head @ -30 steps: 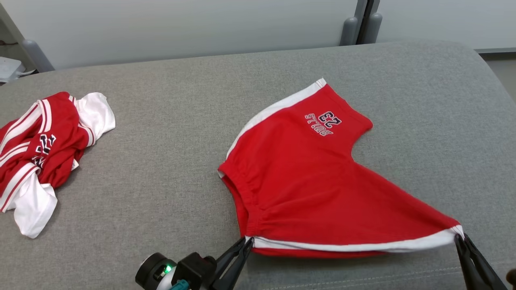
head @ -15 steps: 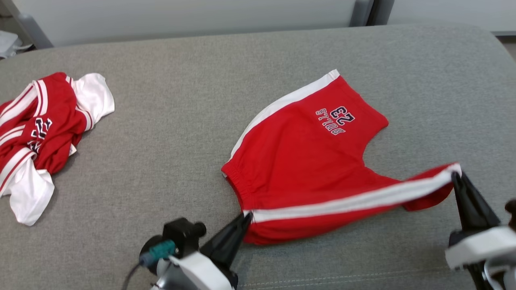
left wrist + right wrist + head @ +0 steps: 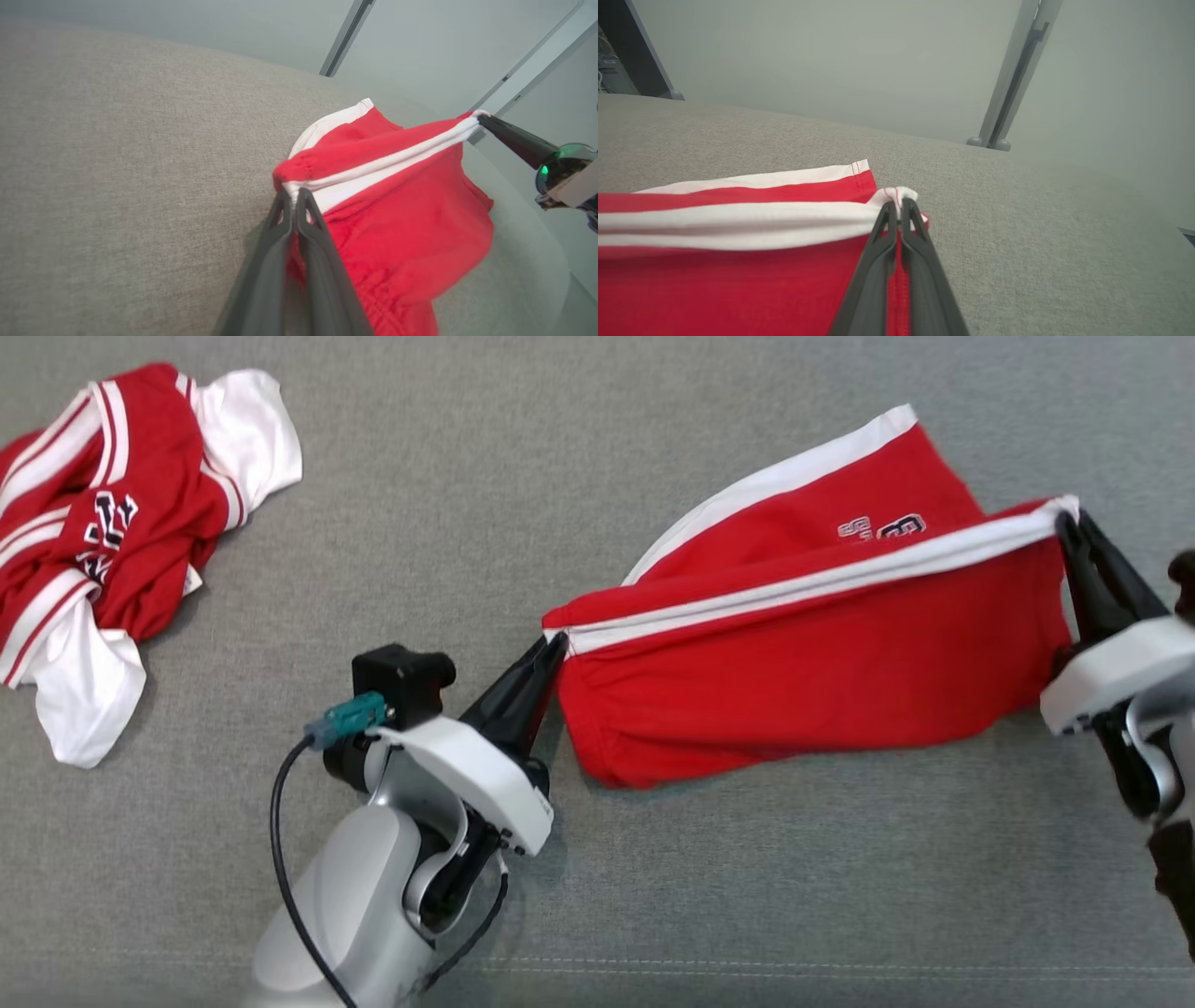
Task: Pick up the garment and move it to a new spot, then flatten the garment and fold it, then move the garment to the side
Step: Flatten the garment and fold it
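Fold approx. half done: L end effector [image 3: 557, 642] & R end effector [image 3: 1064, 520] each pinch striped edge of red shorts [image 3: 803, 681], raised over the rest; laying flat & side move remain.

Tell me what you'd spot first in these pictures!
Bright red shorts with a white stripe, pulled tight between the left gripper and right gripper, each pinching one end of the stripe. At the far left, a crumpled red and white jersey lies on the grey cushion.

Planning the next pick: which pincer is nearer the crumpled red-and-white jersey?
Left. The left pincer, clamped on a corner of the red shorts, lies right of the jersey; the right pincer holds the shorts' other end, farther off.
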Motion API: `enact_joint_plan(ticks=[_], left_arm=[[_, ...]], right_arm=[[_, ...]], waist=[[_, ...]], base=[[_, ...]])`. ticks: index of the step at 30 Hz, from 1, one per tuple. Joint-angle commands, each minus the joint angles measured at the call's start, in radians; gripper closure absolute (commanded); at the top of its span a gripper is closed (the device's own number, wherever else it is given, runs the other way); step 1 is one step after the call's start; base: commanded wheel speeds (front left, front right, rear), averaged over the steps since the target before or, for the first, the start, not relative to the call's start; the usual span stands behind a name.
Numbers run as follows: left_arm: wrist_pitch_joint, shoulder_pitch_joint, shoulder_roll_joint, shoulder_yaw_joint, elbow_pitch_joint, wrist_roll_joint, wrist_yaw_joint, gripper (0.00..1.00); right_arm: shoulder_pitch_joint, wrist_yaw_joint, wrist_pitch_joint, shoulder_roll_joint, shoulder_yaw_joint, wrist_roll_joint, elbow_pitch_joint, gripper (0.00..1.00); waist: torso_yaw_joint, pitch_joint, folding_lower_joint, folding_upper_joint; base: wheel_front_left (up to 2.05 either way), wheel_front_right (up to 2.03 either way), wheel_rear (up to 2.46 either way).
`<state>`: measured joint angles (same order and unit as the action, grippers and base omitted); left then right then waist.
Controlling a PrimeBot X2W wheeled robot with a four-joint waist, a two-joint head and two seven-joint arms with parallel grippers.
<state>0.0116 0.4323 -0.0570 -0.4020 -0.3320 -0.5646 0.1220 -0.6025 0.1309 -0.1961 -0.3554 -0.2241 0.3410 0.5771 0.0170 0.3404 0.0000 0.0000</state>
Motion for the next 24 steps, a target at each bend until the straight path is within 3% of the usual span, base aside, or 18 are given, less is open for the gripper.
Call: enact_joint_plan(ticks=[1, 8, 20, 24], left_arm=[[-0.011, 0.057, -0.010, 0.032, -0.015, -0.016, -0.004, 1.00], [-0.048, 0.144, 0.004, 0.006, -0.100, -0.065, -0.007, 1.00], [-0.107, 0.212, 0.007, -0.104, -0.135, -0.137, -0.004, 1.00], [-0.131, 0.228, 0.007, -0.126, -0.152, -0.151, 0.000, 0.98]], right_arm=[[-0.057, 0.000, -0.022, -0.022, -0.042, -0.002, 0.026, 1.00], [-0.263, 0.000, -0.049, -0.031, -0.194, -0.006, 0.172, 1.00], [-0.450, 0.000, -0.062, -0.026, -0.331, 0.088, 0.403, 1.00], [-0.473, 0.000, -0.063, -0.015, -0.386, 0.143, 0.448, 0.68]], waist=[[0.033, 0.054, 0.0000, 0.0000], [0.060, 0.112, 0.0000, 0.0000], [0.109, 0.133, 0.0000, 0.0000], [0.110, 0.133, 0.0000, 0.0000]], base=[[0.00, 0.00, 0.00], [0.00, 0.00, 0.00], [0.00, 0.00, 0.00], [0.00, 0.00, 0.00]])
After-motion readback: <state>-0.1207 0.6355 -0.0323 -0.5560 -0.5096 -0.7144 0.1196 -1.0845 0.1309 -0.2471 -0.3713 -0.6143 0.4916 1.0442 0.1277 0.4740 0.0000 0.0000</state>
